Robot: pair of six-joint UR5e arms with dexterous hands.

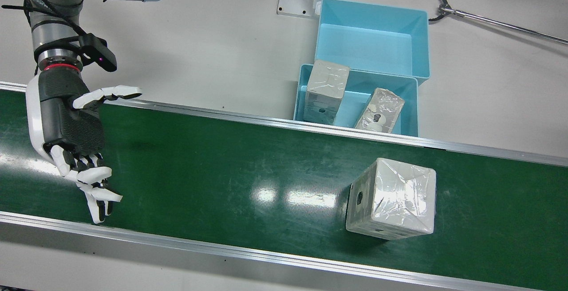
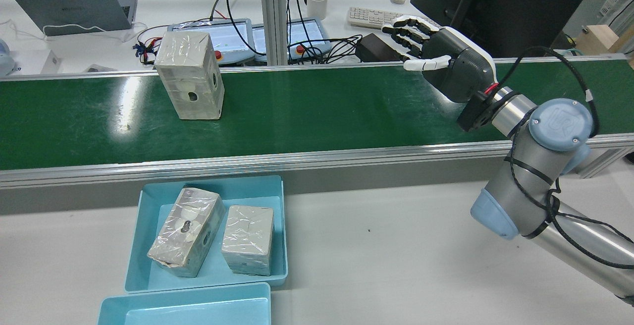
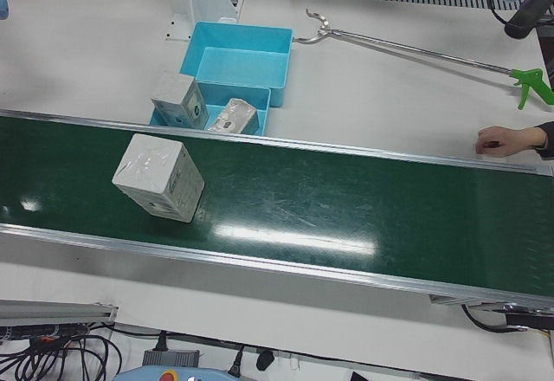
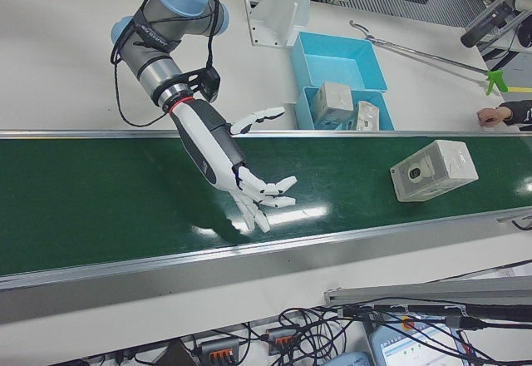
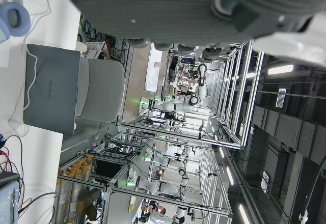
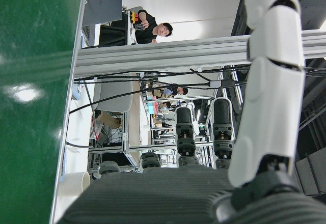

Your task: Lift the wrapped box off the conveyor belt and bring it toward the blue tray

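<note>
- In the rear view, the blue tray [image 2: 133, 245] sits on the white surface [image 2: 376, 245] just this side of the belt, already holding two wrapped boxes, with room left along its right wall. A second, empty blue tray [image 2: 185, 310] touches its near edge.
- Your right hand [image 2: 446, 62] hovers over the right stretch of the conveyor belt [image 2: 322, 112], fingers [image 2: 411, 30] spread and holding nothing; the palm faces left along the belt, seemingly posed to meet the box from the side.
- The wrapped box [image 2: 189, 75] stands upright on the belt's far-left part, well apart from your hand and roughly in line with the tray.
- Your left hand shows only as a dark palm edge in its own camera; you cannot tell its finger state.
- Beyond the belt lie desks with a laptop [image 2: 69, 5].
</note>
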